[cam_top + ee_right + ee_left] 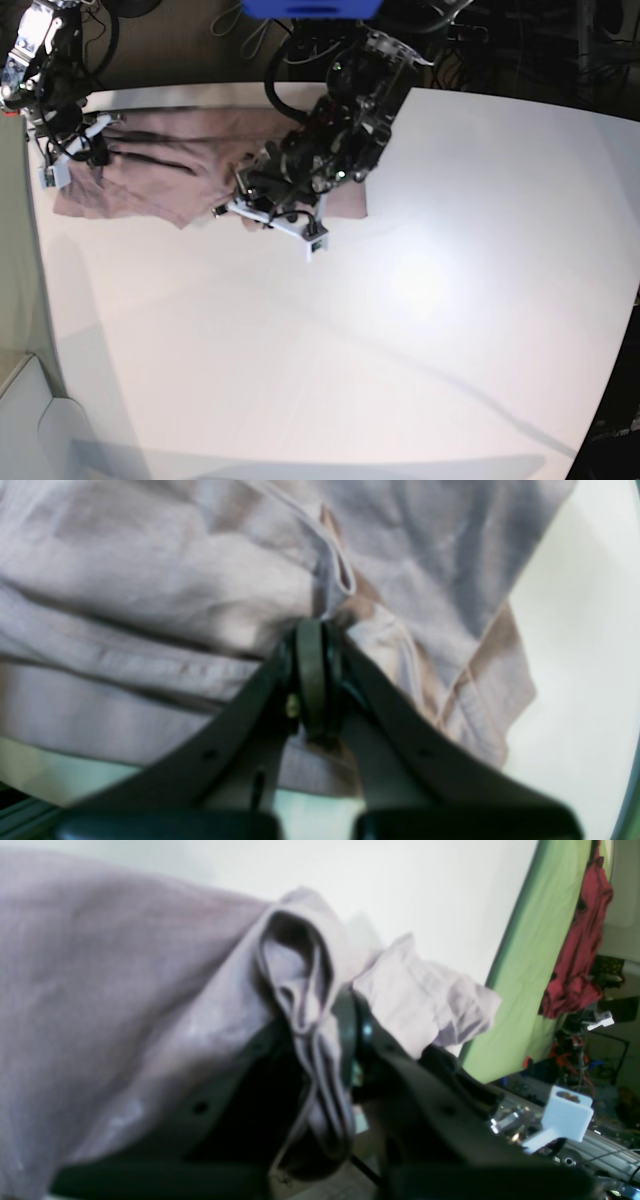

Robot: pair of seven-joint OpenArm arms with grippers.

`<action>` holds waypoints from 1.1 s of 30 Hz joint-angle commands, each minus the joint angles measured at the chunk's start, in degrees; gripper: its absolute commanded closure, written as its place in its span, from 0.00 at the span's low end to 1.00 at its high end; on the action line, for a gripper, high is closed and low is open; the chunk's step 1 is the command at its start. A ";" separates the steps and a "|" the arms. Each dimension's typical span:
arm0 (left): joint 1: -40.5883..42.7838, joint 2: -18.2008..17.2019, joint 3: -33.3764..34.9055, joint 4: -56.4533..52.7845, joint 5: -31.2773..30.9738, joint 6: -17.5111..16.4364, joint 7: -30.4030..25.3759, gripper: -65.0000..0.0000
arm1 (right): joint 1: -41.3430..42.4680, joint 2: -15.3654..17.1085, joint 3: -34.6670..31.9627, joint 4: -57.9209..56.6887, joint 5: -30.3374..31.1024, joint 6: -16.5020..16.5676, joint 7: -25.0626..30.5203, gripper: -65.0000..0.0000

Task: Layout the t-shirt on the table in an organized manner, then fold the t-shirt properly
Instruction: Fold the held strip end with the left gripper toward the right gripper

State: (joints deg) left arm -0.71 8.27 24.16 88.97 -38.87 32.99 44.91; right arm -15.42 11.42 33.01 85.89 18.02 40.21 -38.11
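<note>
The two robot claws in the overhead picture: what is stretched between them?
In the base view, the dusty mauve cloth t-shirt spans from the right gripper to the left gripper, both clamped on it, above the white table.

You face a broad white worktop [420, 330] with a curved edge. A mauve t-shirt [150, 170] lies crumpled along its far left side.

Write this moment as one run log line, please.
left gripper: shut on t-shirt | right gripper: shut on t-shirt | t-shirt: stretched between grippers, over table
</note>
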 commanded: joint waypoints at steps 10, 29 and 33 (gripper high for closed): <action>-1.00 0.73 2.87 0.66 -0.91 0.72 0.59 0.99 | 0.61 0.32 -0.18 0.31 -1.01 -0.21 -1.85 1.00; -2.50 0.73 2.43 -1.36 -1.61 0.37 4.55 0.91 | 0.61 0.32 -0.18 0.31 -1.01 -0.21 -1.85 1.00; -2.50 0.73 2.34 -1.36 -1.61 0.55 4.46 0.91 | 0.61 0.32 -0.18 0.31 -1.01 -0.21 -1.85 1.00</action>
State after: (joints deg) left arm -2.44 8.14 26.44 86.37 -39.29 32.95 49.06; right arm -14.79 11.40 32.93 85.86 17.87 40.21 -38.48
